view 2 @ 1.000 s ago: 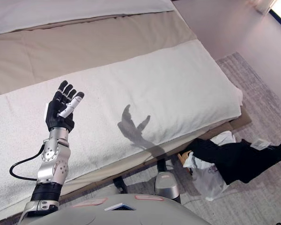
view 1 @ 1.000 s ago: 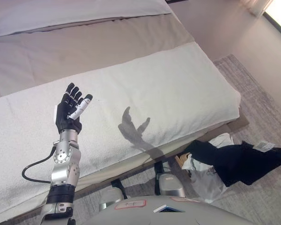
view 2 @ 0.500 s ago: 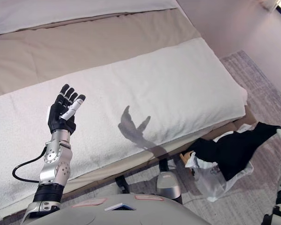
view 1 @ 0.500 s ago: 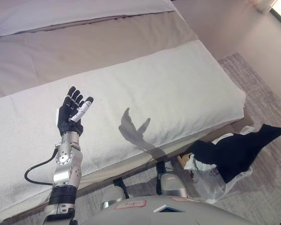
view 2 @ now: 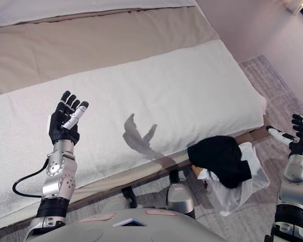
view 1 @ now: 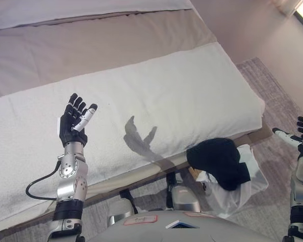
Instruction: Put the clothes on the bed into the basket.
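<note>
Clothes: a dark garment [view 2: 219, 159] lies bunched in a soft mound at about 4 o'clock in the view, just off the foot of the bed and below its edge, sitting on top of white cloth [view 2: 242, 184] that spreads out under and around it. It looks light and limp, likely to sag and trail when lifted, not slippery or fragile; a good hold would be a pinch of gathered folds at the top of the mound, taking enough cloth that loose ends do not drag. Whether the white cloth is another garment or the lining of the basket cannot be told, and no basket rim or handle is clearly visible; only a small tan piece [view 2: 196, 170] shows at the mound's left edge. The right hand [view 2: 300, 135] is at 3 o'clock, well apart from the garment, fingers spread and holding nothing. The left hand [view 1: 74, 121] is raised at 9 o'clock above the bed [view 1: 192, 85], palm facing inward, fingers spread, empty. The bed's white cover shows no clothing in the part seen; its left end and head are cut off by the view's edge.
</note>
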`<state>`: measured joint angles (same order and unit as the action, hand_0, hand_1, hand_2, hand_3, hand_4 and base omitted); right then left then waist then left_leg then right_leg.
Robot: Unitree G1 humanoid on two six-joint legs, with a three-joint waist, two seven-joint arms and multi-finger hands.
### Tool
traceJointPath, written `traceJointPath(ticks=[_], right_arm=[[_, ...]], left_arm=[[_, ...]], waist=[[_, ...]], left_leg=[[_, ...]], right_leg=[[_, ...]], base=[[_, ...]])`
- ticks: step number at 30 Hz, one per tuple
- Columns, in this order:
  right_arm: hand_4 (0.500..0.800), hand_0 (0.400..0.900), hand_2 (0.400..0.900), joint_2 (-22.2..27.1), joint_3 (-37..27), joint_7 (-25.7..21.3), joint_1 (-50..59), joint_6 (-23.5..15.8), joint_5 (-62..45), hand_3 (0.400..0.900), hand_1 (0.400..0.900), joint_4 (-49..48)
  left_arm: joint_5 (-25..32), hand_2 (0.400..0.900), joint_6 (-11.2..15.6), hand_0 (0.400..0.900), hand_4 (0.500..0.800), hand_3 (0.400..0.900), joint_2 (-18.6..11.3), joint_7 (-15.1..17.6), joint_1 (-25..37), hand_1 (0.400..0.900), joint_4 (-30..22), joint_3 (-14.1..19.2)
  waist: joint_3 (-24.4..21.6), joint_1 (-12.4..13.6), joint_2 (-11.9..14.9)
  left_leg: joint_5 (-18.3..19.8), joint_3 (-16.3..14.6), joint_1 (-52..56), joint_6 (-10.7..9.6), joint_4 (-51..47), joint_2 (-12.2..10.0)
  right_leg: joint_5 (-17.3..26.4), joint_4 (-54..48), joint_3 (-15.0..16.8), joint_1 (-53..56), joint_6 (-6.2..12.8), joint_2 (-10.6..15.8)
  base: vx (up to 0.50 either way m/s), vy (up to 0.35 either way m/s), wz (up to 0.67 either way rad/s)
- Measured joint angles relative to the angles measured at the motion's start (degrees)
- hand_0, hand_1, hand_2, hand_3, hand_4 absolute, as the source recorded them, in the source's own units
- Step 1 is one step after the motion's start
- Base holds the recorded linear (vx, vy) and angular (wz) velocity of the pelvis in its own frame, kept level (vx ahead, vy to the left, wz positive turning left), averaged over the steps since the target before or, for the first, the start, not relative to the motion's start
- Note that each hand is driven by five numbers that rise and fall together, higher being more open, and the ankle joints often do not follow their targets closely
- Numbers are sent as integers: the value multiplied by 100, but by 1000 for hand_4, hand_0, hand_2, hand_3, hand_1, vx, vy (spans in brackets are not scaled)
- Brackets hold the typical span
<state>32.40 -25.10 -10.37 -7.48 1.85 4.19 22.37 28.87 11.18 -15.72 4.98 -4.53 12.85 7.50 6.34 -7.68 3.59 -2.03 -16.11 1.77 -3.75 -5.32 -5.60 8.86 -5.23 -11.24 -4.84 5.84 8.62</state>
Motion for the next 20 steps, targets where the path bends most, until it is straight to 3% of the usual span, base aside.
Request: traceJointPath(ticks=[14, 20], right_arm=[[800, 900, 900, -72, 21, 59, 63, 4, 117, 900, 900, -269], [800, 900, 900, -233, 657, 18, 407, -33, 129, 900, 900, -396]], left_arm=[[-8, 900, 0, 900, 800, 900, 3, 7, -12, 900, -2, 85], [-182, 900, 1, 900, 800, 900, 3, 30, -23, 900, -1, 47]], waist=[[-3, -3, -4], [-16, 8, -25]], left_leg=[[1, 27, 69, 1, 0, -5], [-6, 45, 80, 0, 2, -9]], right_leg=[[0, 14, 0, 61, 0, -7], [3, 3, -23, 84, -4, -7]], base=[[-4, -1, 0], [-14, -4, 6]])
